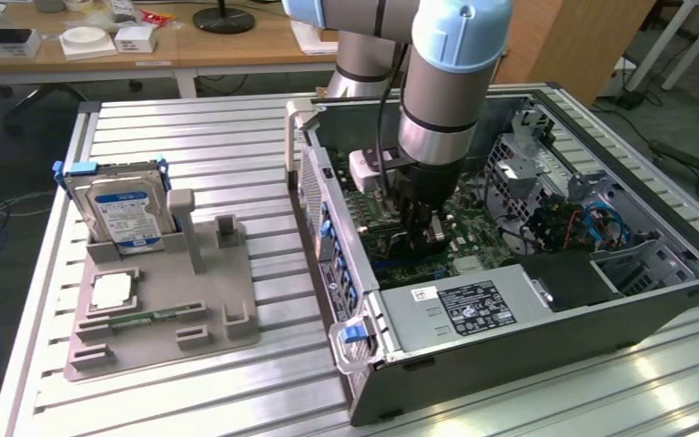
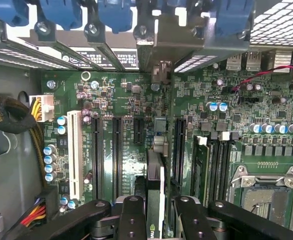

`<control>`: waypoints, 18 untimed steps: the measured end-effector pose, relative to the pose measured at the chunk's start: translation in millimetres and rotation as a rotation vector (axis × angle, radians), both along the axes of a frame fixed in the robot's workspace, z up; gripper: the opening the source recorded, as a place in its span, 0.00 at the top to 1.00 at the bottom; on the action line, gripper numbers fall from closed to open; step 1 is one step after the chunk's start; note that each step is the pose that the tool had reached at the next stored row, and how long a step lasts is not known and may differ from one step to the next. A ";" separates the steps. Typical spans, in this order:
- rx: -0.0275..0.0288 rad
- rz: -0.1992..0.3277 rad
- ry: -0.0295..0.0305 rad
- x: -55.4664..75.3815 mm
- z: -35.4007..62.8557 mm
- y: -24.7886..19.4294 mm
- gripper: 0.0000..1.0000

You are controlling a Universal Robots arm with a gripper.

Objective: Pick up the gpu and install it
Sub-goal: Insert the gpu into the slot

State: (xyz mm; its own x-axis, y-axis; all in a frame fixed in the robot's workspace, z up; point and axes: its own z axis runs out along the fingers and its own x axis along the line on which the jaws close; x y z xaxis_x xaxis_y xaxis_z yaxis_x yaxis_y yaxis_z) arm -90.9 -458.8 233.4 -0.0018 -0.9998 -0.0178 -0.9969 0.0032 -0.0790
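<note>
Observed end effector [image 2: 155, 210] pinching gpu [image 2: 155, 175] edge-on, upright over motherboard [image 2: 266, 107] inside open computer case [image 1: 641, 309]; hard drive [image 1: 125, 211] racked on table [image 1: 204, 137]

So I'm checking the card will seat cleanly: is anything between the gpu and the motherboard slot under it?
Nothing visible blocks it. The gripper holds the gpu edge-on above the motherboard, among its bare expansion slots.
</note>
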 end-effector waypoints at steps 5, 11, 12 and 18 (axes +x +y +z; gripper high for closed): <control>0.0005 0.000 -0.0003 -0.1 -0.3 0.1 0.73; -0.0002 0.000 -0.0008 -1.4 -5.1 0.0 0.73; -0.0001 0.000 -0.0009 -1.4 -5.2 0.0 0.73; 0.0006 0.000 -0.0003 -1.7 -5.3 0.1 0.73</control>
